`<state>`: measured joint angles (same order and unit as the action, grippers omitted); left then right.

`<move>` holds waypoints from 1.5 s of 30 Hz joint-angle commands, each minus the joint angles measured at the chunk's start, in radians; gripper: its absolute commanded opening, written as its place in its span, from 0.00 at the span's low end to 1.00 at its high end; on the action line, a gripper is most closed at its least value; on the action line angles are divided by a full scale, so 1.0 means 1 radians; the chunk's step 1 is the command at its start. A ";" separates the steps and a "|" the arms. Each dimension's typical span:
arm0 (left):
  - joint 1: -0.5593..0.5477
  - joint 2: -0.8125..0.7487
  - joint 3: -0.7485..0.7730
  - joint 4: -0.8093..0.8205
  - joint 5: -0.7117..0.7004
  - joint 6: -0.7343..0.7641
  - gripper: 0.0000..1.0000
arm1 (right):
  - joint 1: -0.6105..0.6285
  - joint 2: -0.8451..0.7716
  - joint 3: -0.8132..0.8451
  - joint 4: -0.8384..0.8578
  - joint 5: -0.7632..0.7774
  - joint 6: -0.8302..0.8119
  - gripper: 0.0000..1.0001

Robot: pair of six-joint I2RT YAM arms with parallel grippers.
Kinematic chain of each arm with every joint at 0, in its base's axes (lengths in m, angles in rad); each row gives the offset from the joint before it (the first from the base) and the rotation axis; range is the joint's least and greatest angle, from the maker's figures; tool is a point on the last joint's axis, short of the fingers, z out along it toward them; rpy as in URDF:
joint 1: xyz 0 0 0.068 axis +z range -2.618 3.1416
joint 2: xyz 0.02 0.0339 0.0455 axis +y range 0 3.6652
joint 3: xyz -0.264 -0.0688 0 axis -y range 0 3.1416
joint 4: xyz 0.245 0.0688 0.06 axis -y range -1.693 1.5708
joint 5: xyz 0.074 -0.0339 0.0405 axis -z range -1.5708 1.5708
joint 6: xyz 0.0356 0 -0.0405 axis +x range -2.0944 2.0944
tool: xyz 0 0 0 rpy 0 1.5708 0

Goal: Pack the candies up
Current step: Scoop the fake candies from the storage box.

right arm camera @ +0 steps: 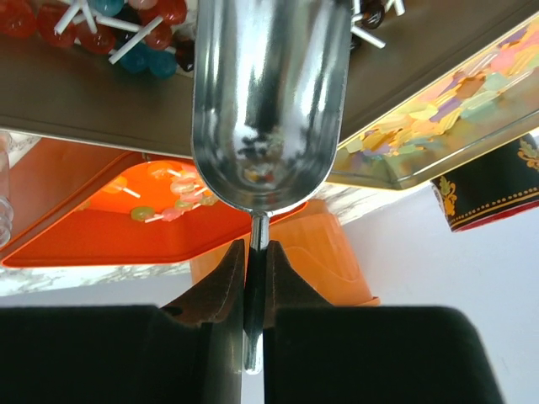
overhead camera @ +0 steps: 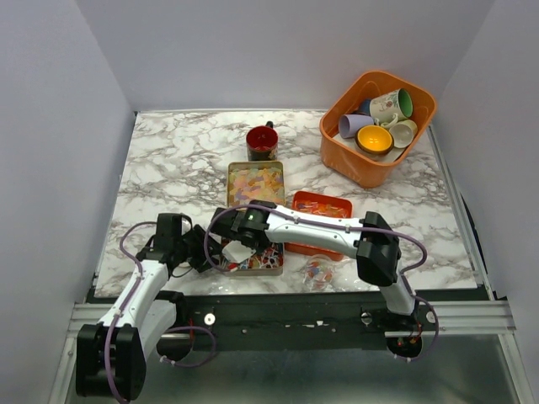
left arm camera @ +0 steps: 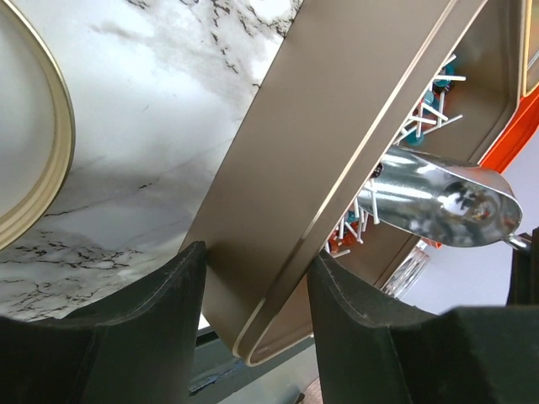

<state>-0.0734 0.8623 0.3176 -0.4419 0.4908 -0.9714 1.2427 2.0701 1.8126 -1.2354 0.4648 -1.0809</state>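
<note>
Closest in, the right pincer (right arm camera: 255, 252) is shut tight on the thin handle of a steel scoop (right arm camera: 269, 101), whose bowl reaches out ahead of the fingers. The bowl's mouth lies over the candies (right arm camera: 126, 34), red and blue ones on white sticks, heaped in a gold tin (left arm camera: 337, 126) beyond the pincer's tip. Whether the bowl holds much is hard to tell.

The left pincer (left arm camera: 253, 278) has the tin's near wall between its part-open jaws but isn't gripping it yet. More candies lie in an orange tray (right arm camera: 84, 227) just below the scoop, and pastel ones fill a second tin (right arm camera: 455, 109) to its right.

This looks like the scooping step. Next, the scoop must carry its load level while the left pincer closes and holds firm.
</note>
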 commanded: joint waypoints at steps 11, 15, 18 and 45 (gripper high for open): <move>-0.008 0.080 -0.020 0.060 -0.003 -0.036 0.51 | 0.017 0.021 -0.047 0.055 -0.131 -0.065 0.01; 0.009 0.087 -0.018 0.054 -0.017 -0.049 0.50 | -0.025 -0.022 -0.041 0.004 -0.066 -0.089 0.01; 0.027 0.093 -0.020 0.057 -0.017 -0.056 0.50 | -0.058 -0.041 -0.050 0.002 -0.017 -0.123 0.01; 0.064 0.090 -0.018 0.046 -0.023 -0.043 0.50 | 0.001 0.051 -0.081 0.050 0.124 -0.154 0.01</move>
<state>-0.0273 0.9016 0.3119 -0.3725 0.5293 -0.9951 1.1954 2.0682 1.7134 -1.1378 0.6193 -1.2797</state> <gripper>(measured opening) 0.511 0.167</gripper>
